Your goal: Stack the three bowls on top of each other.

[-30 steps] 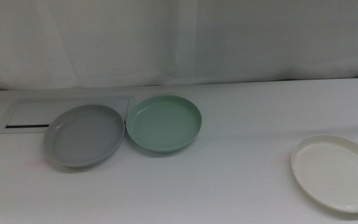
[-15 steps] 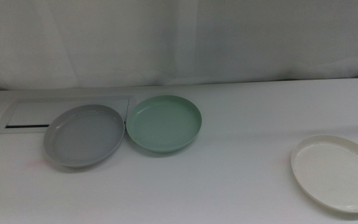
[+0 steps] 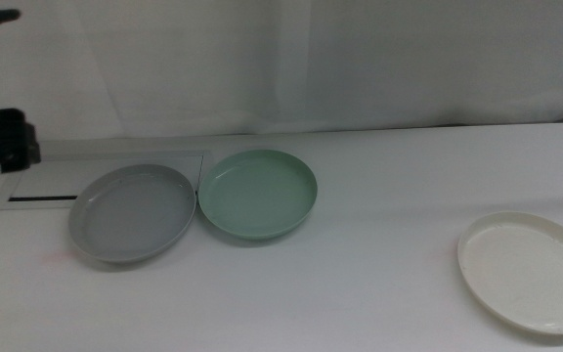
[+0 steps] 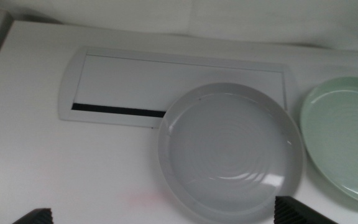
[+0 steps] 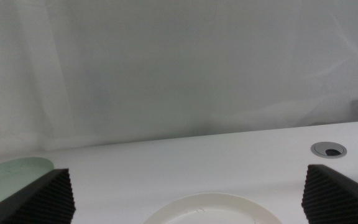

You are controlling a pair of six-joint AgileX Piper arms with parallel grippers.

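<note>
The white bench (image 3: pixel 379 264) runs wide from side to side and ends at a pale curtain (image 3: pixel 291 59) hanging along its far edge. Between the green bowl and the white one lies a broad bare stretch of bench, and more bare surface runs along the near edge in front of the two left-hand bowls.

A flat white rectangular panel (image 3: pixel 52 176) with a dark slot lies at the far left. The grey bowl (image 3: pixel 133 211) sits partly over the panel's near right corner. Just beside it to the right stands the mint green bowl (image 3: pixel 257 193), their rims almost touching; from the middle view I cannot tell whether they actually meet. The white bowl (image 3: pixel 528 271) rests alone well apart near the right edge, its rim close to the picture's border. None of the three is stacked.

The left arm (image 3: pixel 3 142) shows at the far left edge, above the panel's end. Its left pincer (image 4: pixel 166 218) hangs left of the grey bowl with jaws spread wide, holding nothing. The right pincer (image 5: pixel 188 193) is out of the middle view; its wrist view shows jaws parted wide, empty, short of the white bowl. A small grey round grommet (image 5: pixel 329 149) sits in the bench near the right edge.
</note>
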